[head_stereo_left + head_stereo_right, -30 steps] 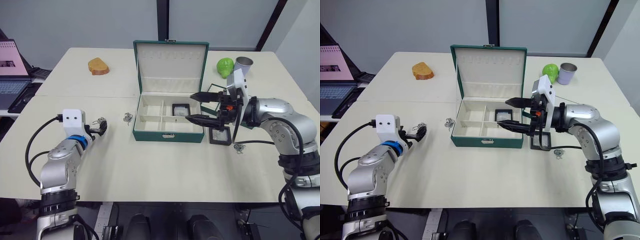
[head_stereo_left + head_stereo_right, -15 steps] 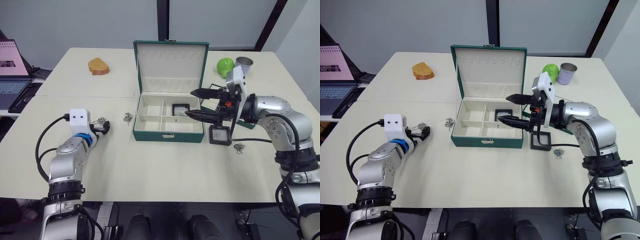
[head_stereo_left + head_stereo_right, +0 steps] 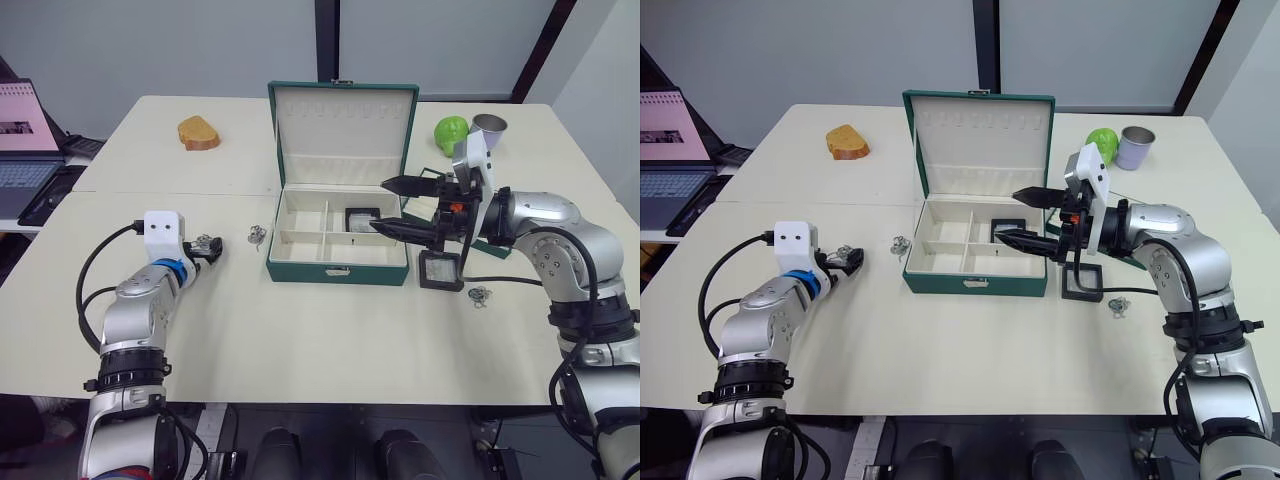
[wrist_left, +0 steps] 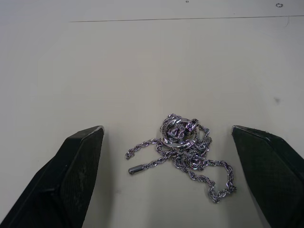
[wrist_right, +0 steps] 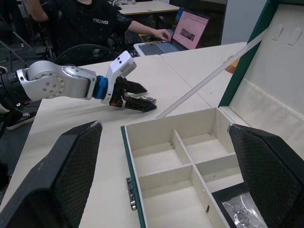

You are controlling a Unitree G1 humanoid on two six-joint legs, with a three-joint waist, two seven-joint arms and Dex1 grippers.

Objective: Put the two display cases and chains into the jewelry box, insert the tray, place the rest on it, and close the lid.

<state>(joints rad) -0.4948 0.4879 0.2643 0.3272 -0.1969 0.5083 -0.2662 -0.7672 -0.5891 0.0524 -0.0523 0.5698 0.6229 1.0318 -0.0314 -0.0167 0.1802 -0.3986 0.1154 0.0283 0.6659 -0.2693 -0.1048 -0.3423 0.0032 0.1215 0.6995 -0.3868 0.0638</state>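
Left gripper spread wide around a chain, right gripper gaping above the jewelry box

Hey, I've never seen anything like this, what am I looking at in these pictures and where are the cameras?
A two-armed humanoid robot stands at a cream table. Two pictures come from cameras in its head, looking down; the other two sit on its wrists, looking along each hand's black fingers. An open green jewelry box holds one display case; another display case lies on the table beside it. The left hand is open around a silver chain, not yet gripping it. The right hand is open over the box, holding nothing. Two more chains lie loose. Bread, a green apple, a cup and a laptop lie farther off.
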